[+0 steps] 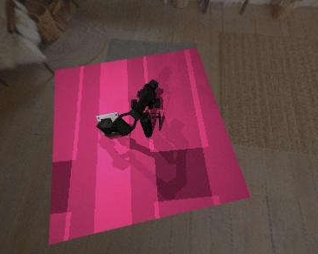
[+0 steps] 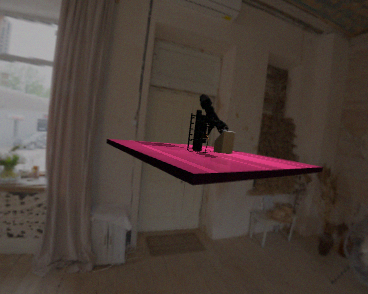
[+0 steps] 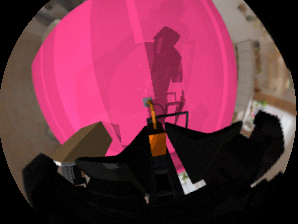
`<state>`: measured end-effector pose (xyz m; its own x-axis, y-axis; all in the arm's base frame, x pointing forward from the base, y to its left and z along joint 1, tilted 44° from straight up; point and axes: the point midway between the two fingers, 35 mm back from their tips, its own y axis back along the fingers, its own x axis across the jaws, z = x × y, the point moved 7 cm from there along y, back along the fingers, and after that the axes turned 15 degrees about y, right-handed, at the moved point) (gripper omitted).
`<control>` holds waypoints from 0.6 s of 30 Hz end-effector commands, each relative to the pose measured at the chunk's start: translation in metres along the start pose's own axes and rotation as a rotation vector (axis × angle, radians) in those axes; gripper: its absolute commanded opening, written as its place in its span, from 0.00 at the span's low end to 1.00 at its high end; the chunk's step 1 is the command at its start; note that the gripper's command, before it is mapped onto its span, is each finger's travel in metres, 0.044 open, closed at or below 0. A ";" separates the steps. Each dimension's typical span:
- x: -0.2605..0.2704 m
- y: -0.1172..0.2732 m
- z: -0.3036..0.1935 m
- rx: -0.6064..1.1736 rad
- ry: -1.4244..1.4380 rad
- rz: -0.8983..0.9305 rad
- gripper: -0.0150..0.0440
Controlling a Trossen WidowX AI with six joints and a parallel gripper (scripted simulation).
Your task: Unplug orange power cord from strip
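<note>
1. On the pink table (image 1: 175, 173) stand one black arm (image 1: 146, 98) and one power strip (image 1: 107, 117).
2. Its single gripper (image 3: 157, 163) is clamped on the one orange plug (image 3: 156, 143), near mid-table.
3. Only the wrist view shows the plug clearly; the exterior view shows the strip (image 2: 225, 141) as a black upright bar.

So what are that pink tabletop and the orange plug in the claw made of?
The tabletop looks like a smooth painted or laminated board: flat magenta bands, no grain, a thin dark edge in the exterior view. The orange plug, clamped in the gripper, seems to be matte plastic, uniform in colour, though it is too small to be sure.
</note>
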<state>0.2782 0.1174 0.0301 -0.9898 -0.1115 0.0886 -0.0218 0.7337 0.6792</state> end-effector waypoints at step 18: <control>-0.005 0.001 0.013 -0.026 -0.014 0.002 0.53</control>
<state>0.2818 0.1292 0.0207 -0.9923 -0.0984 0.0746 -0.0176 0.7103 0.7037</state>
